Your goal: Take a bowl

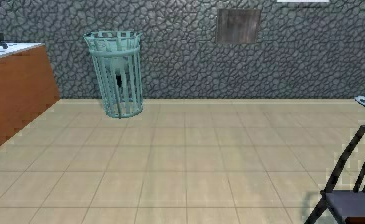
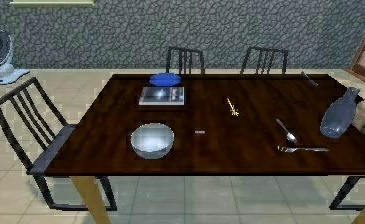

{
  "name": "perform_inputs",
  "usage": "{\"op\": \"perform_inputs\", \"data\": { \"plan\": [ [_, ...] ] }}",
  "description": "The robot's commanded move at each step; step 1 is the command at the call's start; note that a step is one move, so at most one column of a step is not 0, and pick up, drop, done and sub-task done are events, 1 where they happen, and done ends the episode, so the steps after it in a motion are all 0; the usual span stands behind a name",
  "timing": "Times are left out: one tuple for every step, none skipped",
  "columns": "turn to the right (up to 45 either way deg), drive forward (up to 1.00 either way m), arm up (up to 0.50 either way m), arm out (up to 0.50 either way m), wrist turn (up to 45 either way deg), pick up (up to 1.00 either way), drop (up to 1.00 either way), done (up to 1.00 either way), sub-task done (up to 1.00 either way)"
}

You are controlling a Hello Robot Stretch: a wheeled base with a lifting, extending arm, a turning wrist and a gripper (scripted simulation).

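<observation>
Arm side view: bowl stands clear on the near half of the desk

Arm side view puts a pale, rounded bowl (image 2: 151,140) upright on the dark wooden desk (image 2: 240,160), mouth up, toward the picture's left and close to the near edge. It stands apart from everything else with bare wood all round it, which I judge makes it the easiest thing here to take. Beyond it lies a flat grey slab (image 2: 162,96). Past that, at the far edge, is a blue dish (image 2: 166,79) that may be a second bowl; I cannot tell. A thin yellow stick (image 2: 231,107) lies mid-desk.

Toward the right, a spoon (image 2: 286,129) and a fork (image 2: 303,149) lie near each other, with a blue-grey vase (image 2: 337,113) upright beside them, laid out much like a place setting. A far chair (image 2: 185,60) and a second far chair (image 2: 263,60) are drawn up to the far side, and an end chair (image 2: 30,120) stands at the left end. The near side therefore looks like the free way in.

Forward view looks across a tiled floor (image 1: 180,160) to a stone wall (image 1: 190,50), where a pale green wire bin (image 1: 115,72) stands upright close to it, likely kept out of the walkway.

The state of the fingers cannot be told. The bowl is not yet taken, and a reach should probably aim at its rim.
</observation>
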Motion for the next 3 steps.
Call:
{"op": "perform_inputs", "data": {
  "plan": [
    [0.0,0.0,0.5,0.0,0.0,0.0,0.0,0.0,0.0],
    [0.0,0.0,0.38,0.0,0.0,0.0,0.0,0.0,0.0],
    [0.0,0.0,0.0,0.3,0.0,0.0,0.0,0.0,0.0]
  ]
}}
